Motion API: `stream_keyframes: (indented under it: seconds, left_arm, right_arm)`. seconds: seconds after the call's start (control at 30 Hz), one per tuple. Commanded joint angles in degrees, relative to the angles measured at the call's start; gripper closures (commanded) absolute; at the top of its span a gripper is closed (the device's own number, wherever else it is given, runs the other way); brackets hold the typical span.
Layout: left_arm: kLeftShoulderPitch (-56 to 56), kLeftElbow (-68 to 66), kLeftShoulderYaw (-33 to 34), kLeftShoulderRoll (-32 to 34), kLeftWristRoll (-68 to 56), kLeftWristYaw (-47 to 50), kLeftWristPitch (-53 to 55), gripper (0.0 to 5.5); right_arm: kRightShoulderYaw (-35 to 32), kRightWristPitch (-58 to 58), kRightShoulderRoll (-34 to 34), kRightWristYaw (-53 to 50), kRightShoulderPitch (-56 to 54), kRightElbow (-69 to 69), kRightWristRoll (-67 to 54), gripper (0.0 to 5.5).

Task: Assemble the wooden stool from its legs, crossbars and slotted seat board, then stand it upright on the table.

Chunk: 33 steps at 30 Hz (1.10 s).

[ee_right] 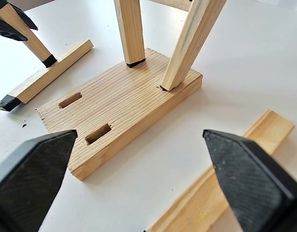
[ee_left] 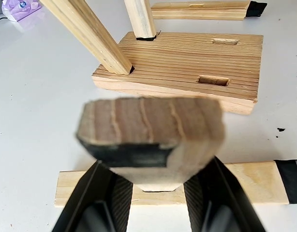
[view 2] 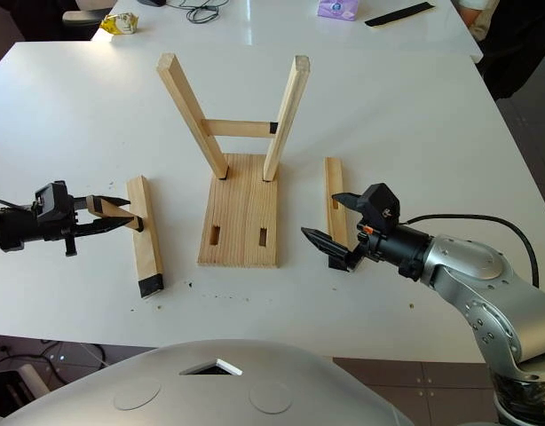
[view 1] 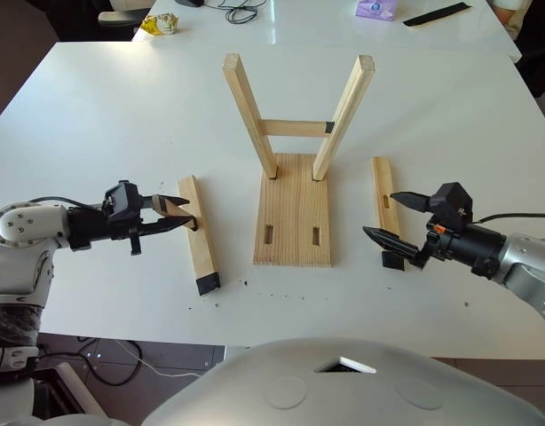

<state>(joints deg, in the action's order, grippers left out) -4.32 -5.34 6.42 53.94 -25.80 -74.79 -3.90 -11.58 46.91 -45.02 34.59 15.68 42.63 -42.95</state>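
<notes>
The seat board [view 1: 293, 209] is lying flat in the middle of the desk [view 1: 104, 115], with two legs [view 1: 250, 115] standing in its far slots, joined by a crossbar [view 1: 295, 128], and its two near slots showing bare. The left gripper [view 1: 177, 214] is clamping a short wooden bar [ee_left: 148, 125], whose dark tip is touching a loose leg [view 1: 201, 240] lying left of the board. The right gripper [view 1: 383, 213] is hovering with fingers spread wide over the near end of another loose leg [view 1: 383, 182] lying right of the board.

White table [view 1: 95, 115], flat top. Lying directly on it:
- Slotted seat board [view 1: 293, 222], flat, mid-table, two open slots at its near end.
- Left loose leg [view 1: 204, 253], flat, beside the board's left side, black tip at its near end.
- Right loose leg [view 1: 384, 191], flat, beside the board's right side.
- Dark specks [view 1: 246, 284], scattered near the front edge.
</notes>
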Motion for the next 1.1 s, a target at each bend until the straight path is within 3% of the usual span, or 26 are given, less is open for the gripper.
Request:
stream_keyframes:
  seconds: [0.03,0.17,0.33,0.63,1.1]
  left_arm:
    - [-0.71,-1.67,-3.12,-0.65,4.52,1.56,3.07,4.19]
    - [2.47,-2.73,-5.61,-1.14,6.78,3.6,5.79,3.6]
    - [1.31,-7.18,-7.88,-5.89,12.51,8.0,0.05,2.9]
    - [1.05,-13.37,-6.07,-6.87,11.01,7.97,-5.32,1.55]
    - [0.78,0.35,1.22,-2.12,-0.26,1.28,7.98,1.55]
  right_arm:
    - [0.0,0.44,-0.09,-0.06,-0.8,0.1,-0.3,0.7]
    - [0.46,0.35,-0.02,0.04,-1.27,-0.23,0.08,0.68]
    - [2.21,-0.32,0.6,-0.11,-0.98,-0.56,1.36,0.68]
    - [2.26,-0.88,-0.05,1.02,-3.0,-2.44,2.1,0.68]
    - [1.66,-1.7,0.38,1.17,-3.43,-2.57,2.54,0.68]
